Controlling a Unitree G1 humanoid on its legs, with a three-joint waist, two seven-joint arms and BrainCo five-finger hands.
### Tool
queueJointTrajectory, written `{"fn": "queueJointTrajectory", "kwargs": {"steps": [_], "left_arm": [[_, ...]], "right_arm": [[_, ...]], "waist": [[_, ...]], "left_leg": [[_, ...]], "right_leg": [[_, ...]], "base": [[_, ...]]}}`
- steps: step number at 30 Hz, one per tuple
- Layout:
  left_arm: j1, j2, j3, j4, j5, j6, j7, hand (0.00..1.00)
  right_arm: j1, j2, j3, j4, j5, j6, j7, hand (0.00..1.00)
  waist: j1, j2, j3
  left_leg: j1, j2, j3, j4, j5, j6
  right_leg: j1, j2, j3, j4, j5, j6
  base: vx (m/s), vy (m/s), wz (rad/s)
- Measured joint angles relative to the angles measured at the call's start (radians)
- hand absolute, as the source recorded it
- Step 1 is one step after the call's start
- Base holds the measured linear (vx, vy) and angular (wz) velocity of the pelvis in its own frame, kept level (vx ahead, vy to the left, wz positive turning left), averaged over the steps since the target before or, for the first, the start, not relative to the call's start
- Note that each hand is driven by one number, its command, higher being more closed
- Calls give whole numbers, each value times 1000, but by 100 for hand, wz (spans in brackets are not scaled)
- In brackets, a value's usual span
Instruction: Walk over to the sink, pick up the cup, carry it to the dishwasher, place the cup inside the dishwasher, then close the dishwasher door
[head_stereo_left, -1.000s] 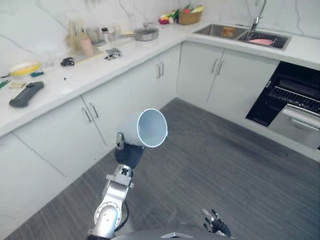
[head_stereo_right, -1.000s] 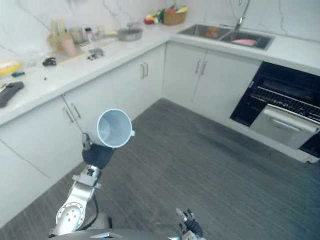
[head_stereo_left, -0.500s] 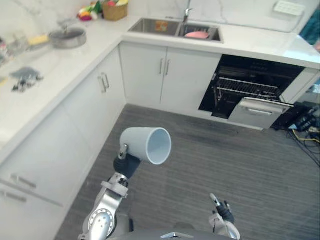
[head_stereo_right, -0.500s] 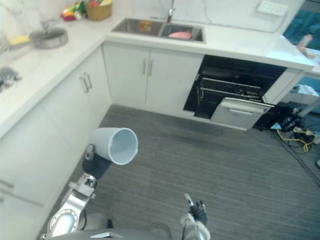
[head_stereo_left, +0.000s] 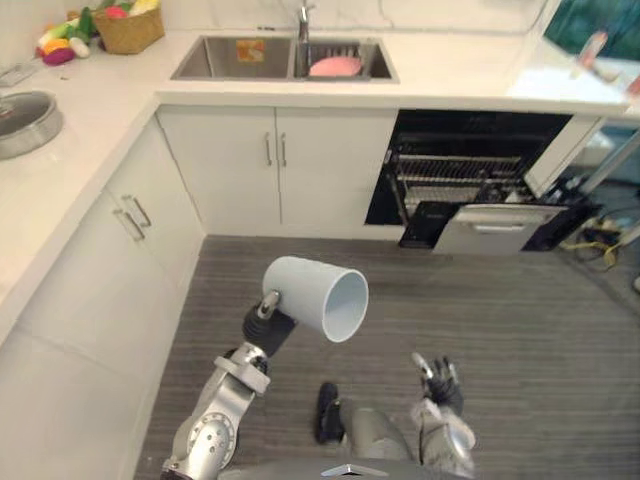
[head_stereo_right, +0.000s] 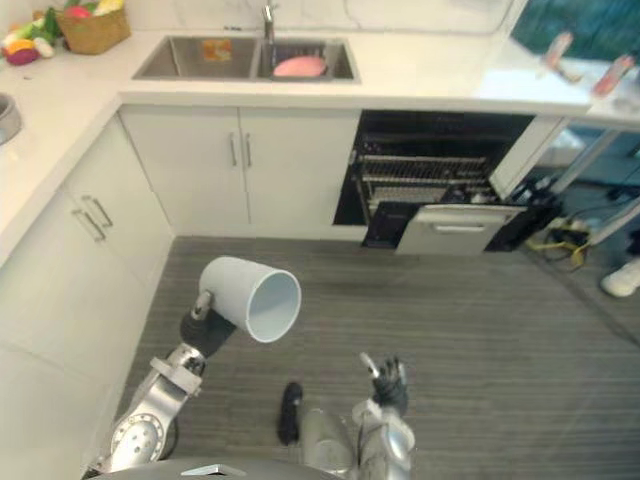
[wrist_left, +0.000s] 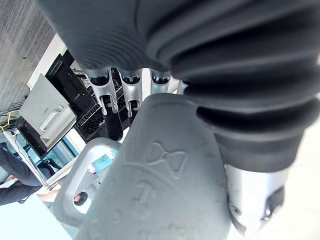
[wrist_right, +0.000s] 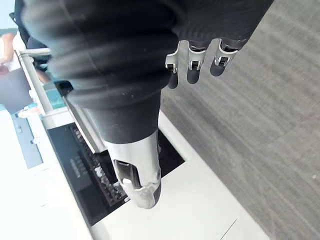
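Left robot hand (head_stereo_left: 268, 322) grips the pale blue plastic cup (head_stereo_left: 318, 298), mid-carry; next it must approach the open black dishwasher (head_stereo_left: 470, 175).

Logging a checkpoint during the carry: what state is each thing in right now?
cup: held off the floor, tipped on its side, empty.
left hand: shut on the cup.
right hand: open, holding nothing.
dishwasher door: open, swung down.
sink cabinet doors: closed.
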Motion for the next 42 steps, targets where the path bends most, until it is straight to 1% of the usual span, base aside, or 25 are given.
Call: {"fn": "queueJointTrajectory", "kwargs": {"steps": [2, 4, 5, 6, 8, 9, 11, 14, 16, 17, 19, 22, 23, 24, 27, 28, 29, 30, 32, 33, 35, 37, 39, 41, 42], "left_arm": [[0, -1, -8, -4, 1, 0, 0, 100], [2, -10, -21, -4, 0, -1, 2, 100], [12, -22, -20, -3, 1, -2, 2, 100], [28, -26, -20, -1, 1, -5, 0, 100], [45, -35, -18, -1, 5, -7, -2, 100], [72, -37, -13, 0, 18, -20, -8, 100], [92, -40, -3, 1, 19, -41, -8, 100], [122, -46, 9, 0, 18, -57, -1, 100], [142, -58, 10, -10, 18, -60, 4, 100], [145, -61, 9, -13, 18, -60, 4, 100], [175, -74, -4, -69, 18, -60, 3, 100], [185, -72, -10, -125, 19, -60, 1, 100], [184, -65, -6, -128, 19, -60, 0, 100], [178, -47, 7, -126, 18, -60, 3, 100], [132, -29, 11, -123, 18, -50, 4, 100], [119, -29, 13, -123, 17, -46, 4, 100], [96, -27, 23, -123, 18, -43, 8, 100], [85, -25, 40, -121, 18, -41, 23, 100], [77, -27, 39, -122, 19, -43, 65, 100], [70, -27, 41, -122, 19, -47, 92, 100], [49, -24, 47, -122, 18, -49, 118, 100], [42, -22, 64, -122, 18, -49, 130, 100], [49, -15, 88, -120, 19, -50, 132, 100], [56, -11, 116, -120, 19, -69, 131, 100], [57, -5, 130, -120, 20, -91, 130, 100]], "right_arm": [[3, 3, 37, -66, -29, 12, -1, 0], [10, 4, 42, -110, -50, 23, -1, 0], [13, 3, 41, -130, -74, 23, -1, 0], [18, 5, 40, -154, -87, 11, 0, 0], [30, 5, 36, -163, -87, -4, 0, 0], [48, 1, 33, -173, -84, -35, 5, 0], [47, -15, 25, -181, -80, -71, 15, 0], [44, -46, 24, -188, -75, -97, 45, 0], [59, -50, 32, -239, -76, -99, 45, 0], [63, -50, 33, -251, -76, -99, 44, 0], [79, -49, 41, -316, -78, -121, 42, 0], [72, -51, 43, -328, -78, -135, 38, 0], [58, -47, 45, -328, -79, -135, 30, 0], [32, -23, 51, -327, -79, -134, 18, 0], [9, -18, 63, -337, -81, -132, 5, 0], [6, -18, 60, -337, -81, -130, 4, 0], [-11, -16, 63, -334, -81, -123, 5, 0], [-34, -9, 66, -329, -86, -115, 8, 0], [-37, -9, 69, -327, -87, -113, 23, 0], [-34, -9, 78, -327, -86, -114, 34, 0], [-34, -5, 89, -327, -86, -114, 49, 0], [-35, -1, 100, -327, -84, -114, 55, 0], [-38, -1, 113, -327, -82, -114, 85, 0], [-56, -1, 122, -316, -74, -115, 114, 0], [-79, 0, 132, -303, -76, -115, 131, 0]], "waist": [[-5, -1, -2], [-5, 14, -19], [-4, 23, -23], [-2, 26, -25], [1, 14, -25], [23, -8, -41], [42, -10, -43], [49, 5, -62], [49, 4, -62], [48, 4, -62], [47, 3, -62], [70, 14, -69], [89, -5, -79], [84, -33, -85], [80, -76, -101], [82, -82, -102], [86, -91, -95], [83, -93, -86], [64, -63, -83], [55, -42, -88], [51, -30, -88], [55, -45, -83], [58, -51, -79], [60, -52, -77], [61, -69, -70]], "left_leg": [[4, 22, -3, 92, 39, 31], [-73, 63, -30, 274, 147, 61], [-152, 91, -60, 414, 312, 72], [-244, 119, -86, 560, 278, 61], [-332, 124, -87, 639, 209, 67], [-431, 111, -51, 611, 127, 84], [-512, 103, -25, 493, 74, 80], [-580, 42, -80, 173, 80, 51], [-598, -24, -131, -55, 178, 43], [-601, -30, -134, -78, 194, 43], [-633, -65, -162, -197, 292, 27], [-652, -69, -244, -232, 390, 11], [-651, -87, -243, -176, 480, 32], [-665, -107, -207, -92, 420, 57], [-697, -125, -148, 90, 266, 112], [-684, -129, -131, 98, 244, 123], [-630, -131, -86, 84, 218, 140], [-547, -139, -34, 43, 201, 156], [-438, -127, 27, -34, 190, 173], [-392, -112, 53, -77, 185, 166], [-369, -88, 89, -98, 176, 158], [-352, -70, 135, -95, 167, 155], [-335, -45, 172, -76, 145, 139], [-317, -9, 194, -25, 97, 108], [-306, 5, 202, 16, 62, 84]], "right_leg": [[8, 10, -1, 96, -101, -8], [42, 49, -2, 95, -147, -17], [92, 86, 10, 33, -150, -23], [163, 122, 21, -63, -137, -30], [243, 141, 35, -157, -115, -34], [327, 143, 71, -258, -98, -29], [398, 145, 119, -326, -97, -12], [463, 124, 192, -359, -112, 14], [503, 78, 225, -357, -143, 63], [509, 72, 227, -357, -149, 71], [557, 43, 255, -352, -207, 85], [601, 42, 291, -325, -283, 113], [605, 16, 331, -284, -326, 143], [596, -23, 358, -234, -346, 177], [553, -76, 351, -88, -332, 210], [534, -91, 345, -32, -321, 231], [461, -139, 323, 143, -273, 299], [378, -212, 265, 343, -225, 278], [301, -273, 140, 450, -239, 195], [263, -270, 68, 399, -244, 189], [213, -250, -22, 256, -244, 189], [185, -243, -90, 96, -226, 168], [183, -240, -112, -29, -166, 143], [204, -242, -95, -132, -53, 119], [219, -244, -82, -163, 33, 133]], "base": [[409, -113, -19], [421, -121, -20], [461, -95, -14], [471, -94, -13], [454, -104, -23], [438, -106, -49], [337, -61, -62], [325, 57, -68], [419, 172, -58], [398, 201, -38], [427, 261, -16], [352, 262, -37], [490, 398, -78], [408, 341, -74], [414, 350, -45], [351, 323, -65], [284, 302, -104], [269, 294, -116], [200, 283, -99], [193, 308, -78], [147, 180, -64], [167, 56, -73], [171, -2, -68], [157, -106, -52], [141, -131, -46]]}}
